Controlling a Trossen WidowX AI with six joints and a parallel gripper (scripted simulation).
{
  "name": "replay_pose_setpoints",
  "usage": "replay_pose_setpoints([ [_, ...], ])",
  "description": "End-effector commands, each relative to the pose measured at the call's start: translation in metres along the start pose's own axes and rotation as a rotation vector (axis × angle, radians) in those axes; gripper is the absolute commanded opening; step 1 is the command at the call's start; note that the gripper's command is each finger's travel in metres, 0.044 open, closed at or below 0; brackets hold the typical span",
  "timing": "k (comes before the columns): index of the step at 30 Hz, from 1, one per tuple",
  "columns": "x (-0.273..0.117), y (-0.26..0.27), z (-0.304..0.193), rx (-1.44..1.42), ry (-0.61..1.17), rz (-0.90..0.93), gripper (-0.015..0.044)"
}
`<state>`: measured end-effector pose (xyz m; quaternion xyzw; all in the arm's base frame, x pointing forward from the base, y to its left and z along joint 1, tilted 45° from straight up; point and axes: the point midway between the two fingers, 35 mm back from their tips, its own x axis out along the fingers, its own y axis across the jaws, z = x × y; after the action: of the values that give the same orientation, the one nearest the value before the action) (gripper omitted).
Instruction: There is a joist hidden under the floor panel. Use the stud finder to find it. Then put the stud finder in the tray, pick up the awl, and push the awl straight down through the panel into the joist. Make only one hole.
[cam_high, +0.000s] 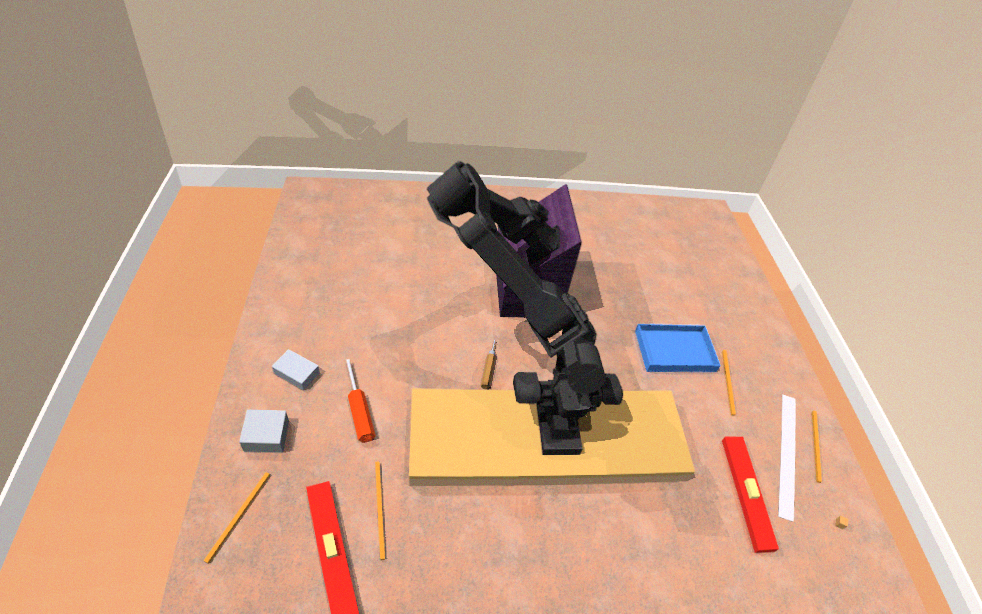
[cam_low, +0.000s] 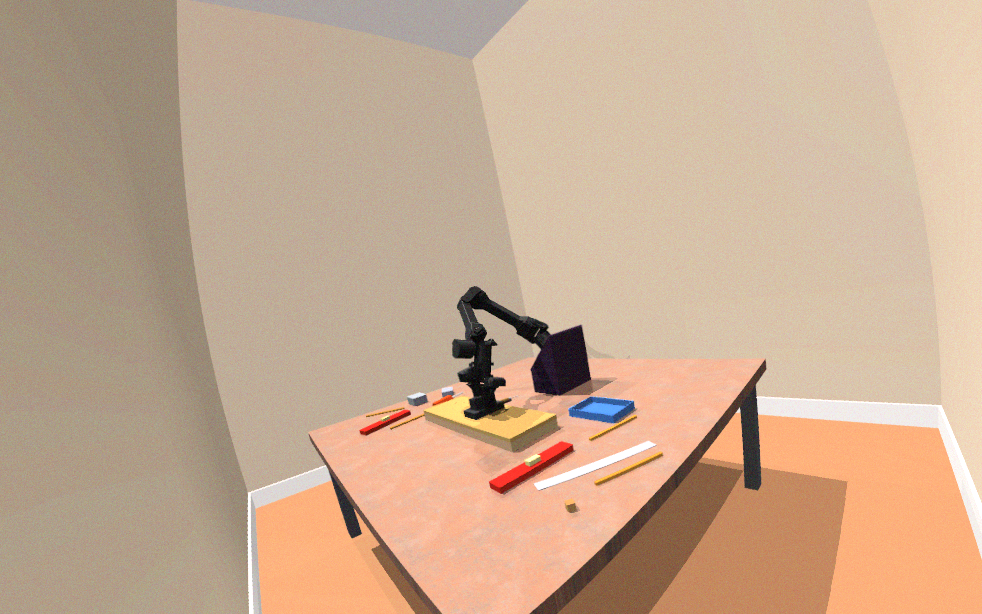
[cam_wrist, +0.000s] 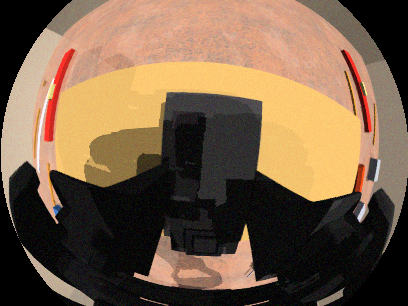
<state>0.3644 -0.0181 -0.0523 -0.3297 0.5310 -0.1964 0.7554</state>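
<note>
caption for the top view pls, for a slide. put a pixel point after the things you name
The hand (cam_high: 568, 405) holds a dark stud finder (cam_high: 561, 438) over the yellow panel (cam_high: 470, 434), left of the blue tray (cam_high: 677, 348).

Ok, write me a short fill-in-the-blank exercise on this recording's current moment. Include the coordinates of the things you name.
The claw (cam_high: 568, 405) (cam_low: 486, 398) is closed on the black ____.
That tool is over the yellow ____.
The open tray (cam_high: 677, 348) (cam_low: 601, 410) is coloured ____.
The bubble vial on each red level (cam_high: 748, 499) (cam_low: 532, 467) is pale ____.

Missing words: stud finder; panel; blue; yellow.

matt black stud finder (cam_high: 561, 442) (cam_low: 475, 414) (cam_wrist: 235, 135), mottled tabletop (cam_high: 347, 289) (cam_low: 463, 506) (cam_wrist: 210, 35), grained purple wood-look block (cam_high: 568, 217) (cam_low: 568, 360)
</note>
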Motion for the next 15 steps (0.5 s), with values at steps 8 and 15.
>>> replay_pose_setpoints([
  [8, 0.000, 0.016, 0.000, 0.001, 0.002, 0.007, 0.0000],
  [15, 0.000, 0.026, 0.000, 0.001, 0.002, 0.007, 0.0000],
])
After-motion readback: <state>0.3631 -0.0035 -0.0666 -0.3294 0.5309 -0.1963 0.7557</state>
